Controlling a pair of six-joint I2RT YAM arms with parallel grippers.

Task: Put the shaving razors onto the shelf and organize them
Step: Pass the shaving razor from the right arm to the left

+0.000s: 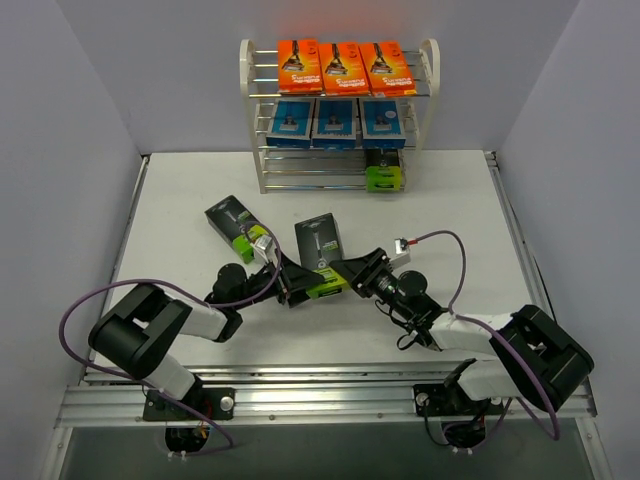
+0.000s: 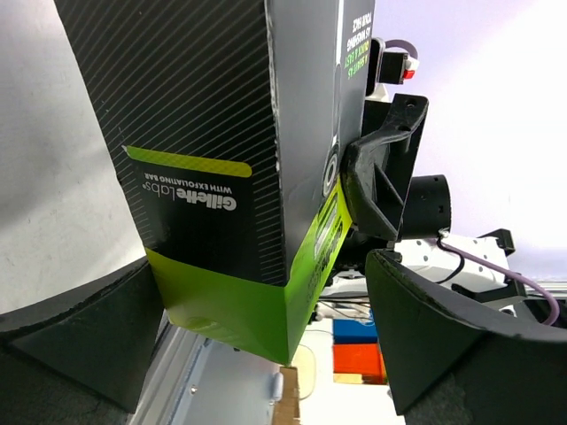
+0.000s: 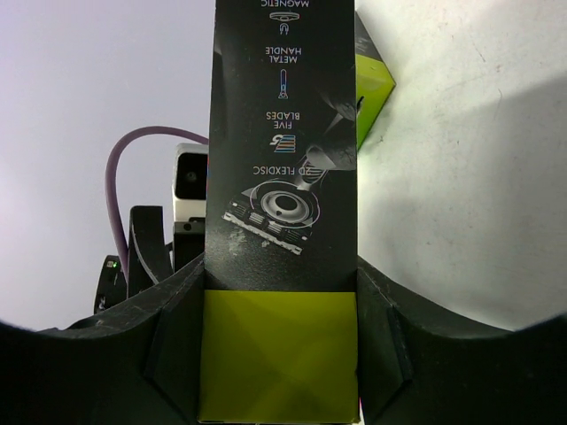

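black-and-lime box (image 1: 318,242) clamped in right jaws, between open left jaws

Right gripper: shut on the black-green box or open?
Shut: right gripper has both fingers flush against the sides of the black-green box, wrist view. Left gripper is open around it.

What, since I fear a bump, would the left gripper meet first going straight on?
Probably the black-and-green box held by the right gripper; it sits between the open fingers of the left gripper.
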